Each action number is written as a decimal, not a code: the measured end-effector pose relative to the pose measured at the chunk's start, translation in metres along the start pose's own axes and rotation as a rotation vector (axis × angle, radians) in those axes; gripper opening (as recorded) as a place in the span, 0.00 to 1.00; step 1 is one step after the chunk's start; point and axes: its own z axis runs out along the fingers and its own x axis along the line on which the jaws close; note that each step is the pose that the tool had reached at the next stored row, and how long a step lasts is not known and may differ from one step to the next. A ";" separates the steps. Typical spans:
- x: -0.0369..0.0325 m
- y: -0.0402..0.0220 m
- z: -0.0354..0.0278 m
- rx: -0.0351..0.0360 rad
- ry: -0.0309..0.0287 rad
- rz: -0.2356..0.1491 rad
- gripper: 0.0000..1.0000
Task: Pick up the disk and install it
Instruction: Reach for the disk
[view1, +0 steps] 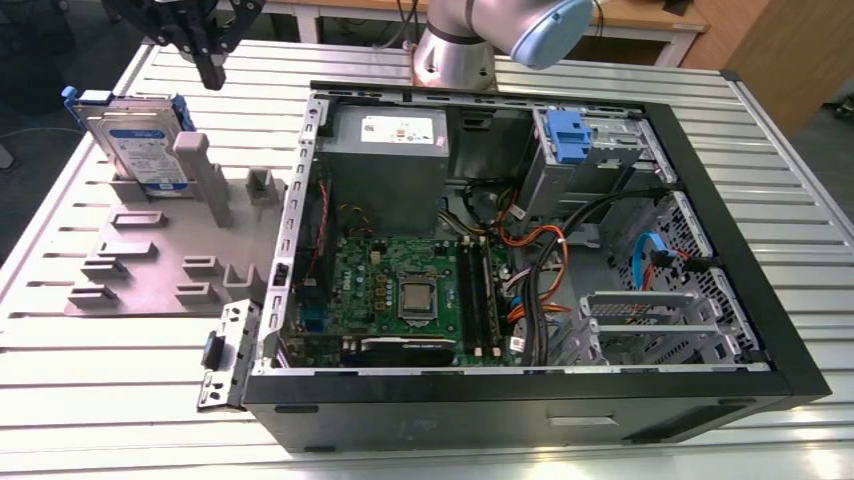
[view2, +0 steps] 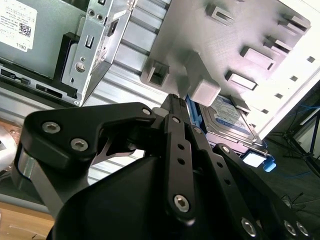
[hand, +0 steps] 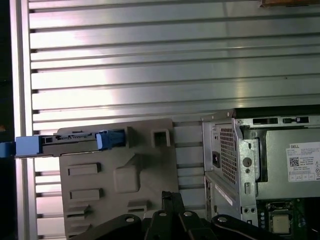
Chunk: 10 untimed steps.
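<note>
Empty tool (view1: 211, 80) hovers near upright disk (view1: 134, 140).
We note the tool drawn narrow, holding nothing; disk stands in the grey holder (view1: 160, 262), untouched.

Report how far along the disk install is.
Nothing looks done yet: the disk stands upright in the grey holder, outside the computer case. In hand: nothing; the gripper hangs above the holder, jaws shut, clear of the disk. Left: both the pickup and the install.
</note>
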 end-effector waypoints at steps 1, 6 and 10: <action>0.0005 0.0000 0.0000 0.0000 0.0000 0.000 0.11; 0.0026 0.0001 0.0002 0.0000 0.0000 0.000 0.11; 0.0042 0.0001 0.0004 0.0000 -0.0001 0.000 0.11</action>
